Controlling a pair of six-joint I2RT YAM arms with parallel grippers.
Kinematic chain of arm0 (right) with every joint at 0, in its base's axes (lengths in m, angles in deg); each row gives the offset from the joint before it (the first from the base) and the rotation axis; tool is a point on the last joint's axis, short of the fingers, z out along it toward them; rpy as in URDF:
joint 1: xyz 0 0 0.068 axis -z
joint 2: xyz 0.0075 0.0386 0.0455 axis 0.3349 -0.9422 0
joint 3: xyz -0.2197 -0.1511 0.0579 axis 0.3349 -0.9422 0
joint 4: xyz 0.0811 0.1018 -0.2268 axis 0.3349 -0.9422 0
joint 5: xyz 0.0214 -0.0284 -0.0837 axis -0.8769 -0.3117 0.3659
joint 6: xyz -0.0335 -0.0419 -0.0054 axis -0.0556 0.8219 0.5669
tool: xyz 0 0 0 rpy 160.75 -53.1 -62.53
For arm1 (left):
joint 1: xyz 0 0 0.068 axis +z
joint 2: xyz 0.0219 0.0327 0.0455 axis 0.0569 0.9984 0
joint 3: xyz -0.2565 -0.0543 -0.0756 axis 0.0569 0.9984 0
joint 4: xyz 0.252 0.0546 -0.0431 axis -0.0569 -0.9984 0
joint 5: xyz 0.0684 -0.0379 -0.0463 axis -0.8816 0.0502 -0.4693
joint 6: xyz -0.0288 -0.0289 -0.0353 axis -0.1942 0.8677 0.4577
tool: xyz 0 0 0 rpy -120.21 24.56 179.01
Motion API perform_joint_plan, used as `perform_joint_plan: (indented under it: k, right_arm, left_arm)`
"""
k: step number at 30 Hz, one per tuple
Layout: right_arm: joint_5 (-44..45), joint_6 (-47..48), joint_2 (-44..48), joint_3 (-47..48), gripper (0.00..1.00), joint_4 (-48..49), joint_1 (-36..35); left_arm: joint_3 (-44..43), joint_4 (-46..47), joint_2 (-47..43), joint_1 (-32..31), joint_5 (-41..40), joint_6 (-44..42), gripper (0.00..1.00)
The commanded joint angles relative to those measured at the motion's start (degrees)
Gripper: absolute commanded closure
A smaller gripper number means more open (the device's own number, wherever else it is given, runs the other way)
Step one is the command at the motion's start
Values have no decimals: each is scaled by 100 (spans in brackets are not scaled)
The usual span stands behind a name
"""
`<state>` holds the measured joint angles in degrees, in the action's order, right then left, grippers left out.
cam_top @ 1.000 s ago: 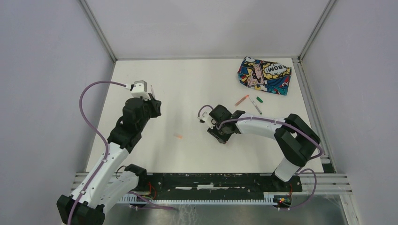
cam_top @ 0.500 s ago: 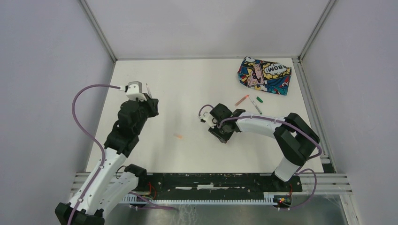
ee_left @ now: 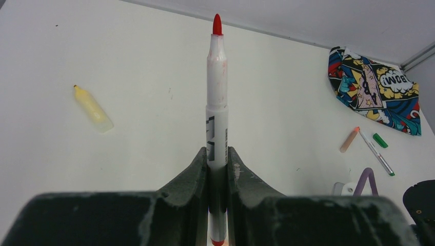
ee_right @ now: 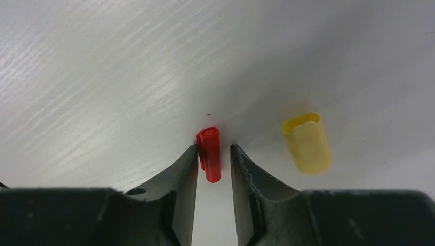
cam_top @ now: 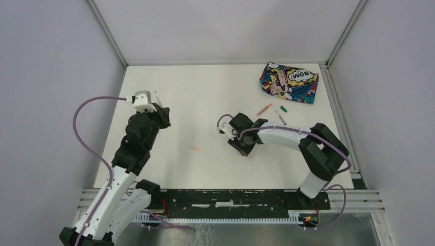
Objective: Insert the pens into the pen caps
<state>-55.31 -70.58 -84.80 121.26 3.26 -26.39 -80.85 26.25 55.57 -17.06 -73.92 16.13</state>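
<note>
My left gripper (ee_left: 217, 154) is shut on a whitish-barrelled pen (ee_left: 217, 102) whose red tip points away from the wrist; in the top view this gripper (cam_top: 159, 108) hovers over the table's left side. Near the middle, my right gripper (cam_top: 241, 147) points down at the table. Its open jaws (ee_right: 214, 147) straddle a red pen cap (ee_right: 210, 154) that lies flat, with a small gap on the right side. A yellow cap (ee_right: 307, 143) lies just right of the fingers. A yellow pen (ee_left: 92, 108), an orange pen (cam_top: 264, 109), a green-ended pen (cam_top: 279, 116), a green cap (cam_top: 283, 108) and an orange cap (cam_top: 195, 149) lie loose.
The comic-print pouch (cam_top: 289, 82) lies at the back right, just beyond the orange and green pens. Grey walls with metal posts (cam_top: 107, 36) close in the white table on three sides.
My left arm has moved only slightly, with the red-tipped pen still in its jaws. The right arm and the red cap have not moved.
</note>
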Motion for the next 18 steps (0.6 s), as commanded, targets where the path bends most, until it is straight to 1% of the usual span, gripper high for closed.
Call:
perform_joint_plan:
  k: [1, 7, 11, 15, 17, 18]
  right_arm:
    - [248, 60, -556, -489, 65, -559, 69]
    - [248, 59, -562, -534, 65, -525, 74]
    - [248, 64, -507, -543, 72, -482, 70]
    - [248, -7, -235, -501, 78, -364, 91]
    - [148, -28, -24, -474, 84, -263, 117]
    - [65, -37, 102, -460, 89, -191, 128]
  left_arm:
    - [0, 229, -26, 32, -117, 151, 98]
    - [-9, 277, 28, 29, -23, 57, 98]
    - [-43, 269, 157, 29, 114, -28, 98]
    - [-71, 258, 304, 29, 287, -140, 98]
    - [-95, 250, 354, 26, 337, -140, 98]
    - [-95, 250, 366, 27, 368, -135, 98]
